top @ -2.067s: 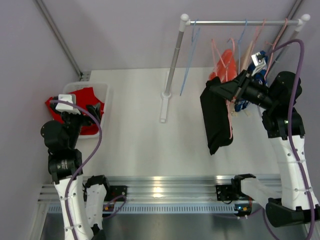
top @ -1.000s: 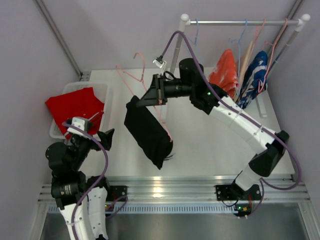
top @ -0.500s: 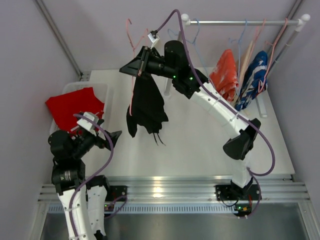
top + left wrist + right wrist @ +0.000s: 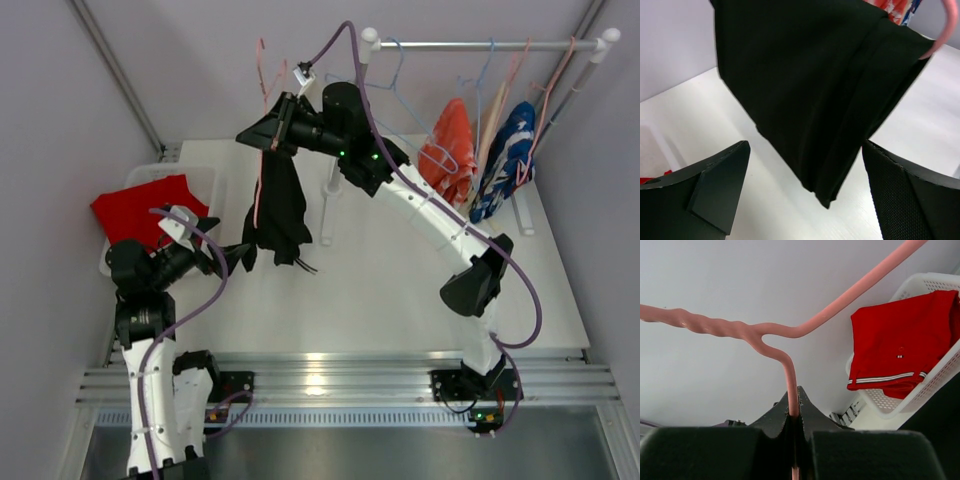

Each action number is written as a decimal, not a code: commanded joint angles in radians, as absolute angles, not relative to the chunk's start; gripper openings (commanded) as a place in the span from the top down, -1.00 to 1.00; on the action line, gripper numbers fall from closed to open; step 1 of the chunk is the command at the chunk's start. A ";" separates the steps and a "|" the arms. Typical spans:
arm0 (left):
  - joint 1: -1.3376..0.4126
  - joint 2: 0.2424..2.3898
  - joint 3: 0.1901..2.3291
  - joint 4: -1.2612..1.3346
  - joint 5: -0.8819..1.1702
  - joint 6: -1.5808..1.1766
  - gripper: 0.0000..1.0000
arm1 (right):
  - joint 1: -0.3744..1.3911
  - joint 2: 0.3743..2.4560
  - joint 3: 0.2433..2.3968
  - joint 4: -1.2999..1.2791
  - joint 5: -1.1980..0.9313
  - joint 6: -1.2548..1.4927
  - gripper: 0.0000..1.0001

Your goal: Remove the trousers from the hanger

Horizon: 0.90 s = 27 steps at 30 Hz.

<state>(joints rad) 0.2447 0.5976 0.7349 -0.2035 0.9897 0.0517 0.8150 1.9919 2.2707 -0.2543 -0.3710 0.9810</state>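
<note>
The black trousers (image 4: 280, 205) hang from a pink hanger (image 4: 257, 205) above the left part of the table. My right gripper (image 4: 272, 133) is shut on one arm of the hanger, seen in the right wrist view (image 4: 794, 407). My left gripper (image 4: 232, 258) stands open just left of the trousers' lower edge. In the left wrist view the black trousers (image 4: 810, 90) hang between and beyond my open fingers (image 4: 715, 185), not touching them. The red trousers (image 4: 150, 205) lie folded on a white basket (image 4: 208, 180) at the left.
A clothes rail (image 4: 480, 44) at the back right carries an orange-and-white garment (image 4: 450, 145), a blue-and-white garment (image 4: 508, 155) and an empty blue hanger (image 4: 395, 80). Its left post (image 4: 345, 110) stands behind the right arm. Walls close in on both sides.
The right arm carried the hanger with the black trousers from the rail leftward across the table. The left gripper left the basket and moved right, up to the trousers' lower edge.
</note>
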 commanded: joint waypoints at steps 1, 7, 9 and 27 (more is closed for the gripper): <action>0.216 0.615 0.716 -0.028 0.952 0.028 -0.93 | 0.838 1.954 2.332 -0.091 -0.383 0.999 1.00; 0.135 0.664 0.736 -0.021 0.948 0.064 -0.92 | 0.853 1.951 2.326 -0.072 -0.400 0.994 1.00; 0.095 0.673 0.747 -0.046 0.957 0.095 -0.98 | 0.853 1.951 2.324 -0.074 -0.400 0.991 1.00; -0.098 0.767 0.802 -0.112 0.744 0.219 -0.13 | 0.847 1.914 2.287 -0.078 -0.426 0.965 1.00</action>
